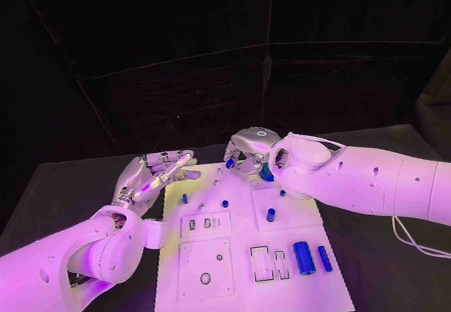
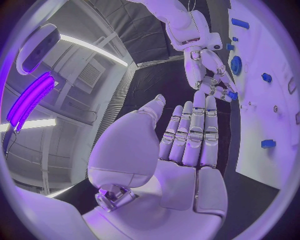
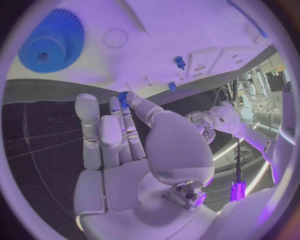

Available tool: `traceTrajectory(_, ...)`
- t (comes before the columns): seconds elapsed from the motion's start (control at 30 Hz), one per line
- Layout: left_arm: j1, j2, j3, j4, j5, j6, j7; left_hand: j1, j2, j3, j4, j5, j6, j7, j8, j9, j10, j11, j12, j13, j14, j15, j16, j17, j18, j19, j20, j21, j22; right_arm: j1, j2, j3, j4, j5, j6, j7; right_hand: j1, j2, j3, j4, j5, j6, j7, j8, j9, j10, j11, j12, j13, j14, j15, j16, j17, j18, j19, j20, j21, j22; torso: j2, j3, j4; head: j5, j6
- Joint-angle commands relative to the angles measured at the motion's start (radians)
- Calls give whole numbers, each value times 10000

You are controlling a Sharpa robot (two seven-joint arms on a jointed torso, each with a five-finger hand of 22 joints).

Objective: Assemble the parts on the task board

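The white task board (image 1: 254,291) lies in the middle of the table. My right hand (image 1: 250,153) hovers at the board's far edge and pinches a small blue part (image 3: 123,98) between thumb and fingertip; the same part (image 2: 232,94) shows in the left wrist view. A blue gear (image 3: 50,42) lies on the board close to that hand. My left hand (image 1: 157,174) is beside the board's far left corner, fingers (image 2: 194,130) stretched out, holding nothing. Two blue cylinders (image 1: 303,257) lie at the near right, and a shorter blue piece (image 1: 270,214) stands mid-board.
Small blue pegs (image 1: 225,203) stand in the board's far part. Rectangular slots (image 1: 261,263) and a recessed plate with a ring hole (image 1: 207,278) lie near the front. Black table (image 1: 64,199) surrounds the board. Cables (image 1: 425,247) trail under the right arm.
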Motion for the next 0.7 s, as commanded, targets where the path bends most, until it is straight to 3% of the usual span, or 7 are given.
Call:
traceTrajectory(0.03, 16, 28, 5, -12, -70, 160, -12, 39, 96, -2, -81, -16, -8, 75, -38, -8, -11, 60, -38, -6, -52, -9, -43, 10, 49, -24, 72, -40, -15, 36, 138, 8, -122, 70, -64, -226, -33, -57, 3, 85, -35, 1, 19, -28, -7, -60, 36, -39, -10, 212, -22, 59, 11, -200, -57, 40, 45, 14, 20, 0, 28, 17, -8)
traceTrajectory(0.57, 32, 23, 3, 6, -70, 178, -25, 37, 97, 4, -91, -17, -6, 77, -43, -7, -8, 63, -45, -5, -61, -6, -59, 14, 49, -29, 75, -49, -22, 88, 651, 8, -464, 57, 283, -291, -75, -123, 3, 150, -35, -28, 26, -44, -12, -96, 46, -45, -12, 209, -13, 98, 45, -202, -68, 49, 74, 37, 61, -6, 11, 81, 8)
traceTrajectory(0.7, 33, 31, 3, -6, -70, 180, -29, 37, 97, 4, -91, -17, -6, 77, -43, -7, -8, 63, -45, -5, -61, -6, -59, 14, 49, -29, 75, -49, -22, 90, 678, 8, -435, 56, 363, -272, -78, -129, 2, 155, -35, -32, 27, -46, -12, -98, 47, -45, -12, 210, -12, 108, 59, -202, -70, 50, 74, 35, 45, -8, 24, 68, -57)
